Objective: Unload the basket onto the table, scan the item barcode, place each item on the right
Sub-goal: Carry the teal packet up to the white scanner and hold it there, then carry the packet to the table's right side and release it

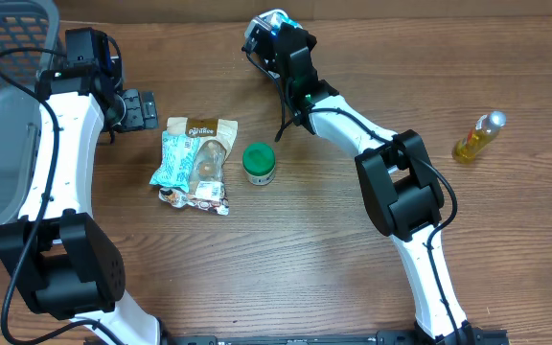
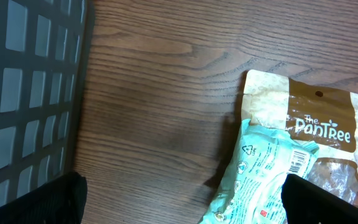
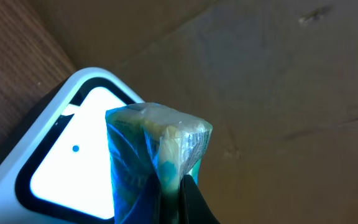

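Blue packet (image 3: pixel 157 146) sits clamped in the right gripper (image 3: pixel 174 190) over the lit scanner (image 3: pixel 67 168) at the tabletop's (image 1: pixel 401 57) far edge, bare wood rightward.

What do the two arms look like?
Left arm and right arm match: white links, bulky black joint housings, thin black cables running alongside. The right one shows a small green light near its wrist. The left's fingers are black.

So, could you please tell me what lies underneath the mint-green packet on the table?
The brown PanTree pouch lies under the mint-green packet. Its top edge, logo and clear window show. Its lower left part is covered, so anything printed there, or lying beneath it, cannot be seen.
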